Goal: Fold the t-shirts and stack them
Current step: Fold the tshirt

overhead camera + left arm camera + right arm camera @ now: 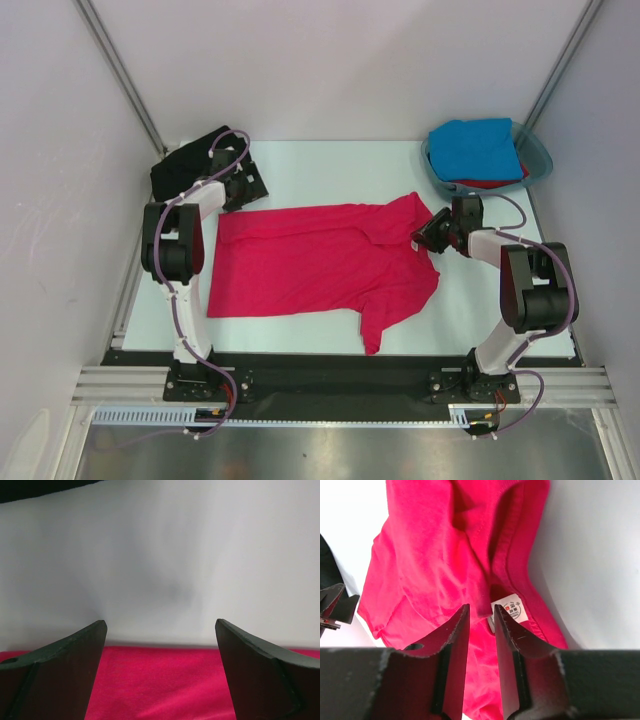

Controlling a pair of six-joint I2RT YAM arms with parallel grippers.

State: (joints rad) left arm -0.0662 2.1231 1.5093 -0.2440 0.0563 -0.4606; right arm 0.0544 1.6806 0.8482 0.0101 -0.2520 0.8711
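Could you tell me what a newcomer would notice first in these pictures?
The crimson-pink t-shirt spread across the middle of the table, with the right gripper poised at its collar beside the white label. Next, the blue shirt heaped in the teal tub at the far right corner.

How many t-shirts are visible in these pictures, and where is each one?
4. A crimson-pink t-shirt lies spread on the table; a black t-shirt sits at the far left corner; a blue t-shirt tops a red t-shirt in the tub. The tub may hide more.
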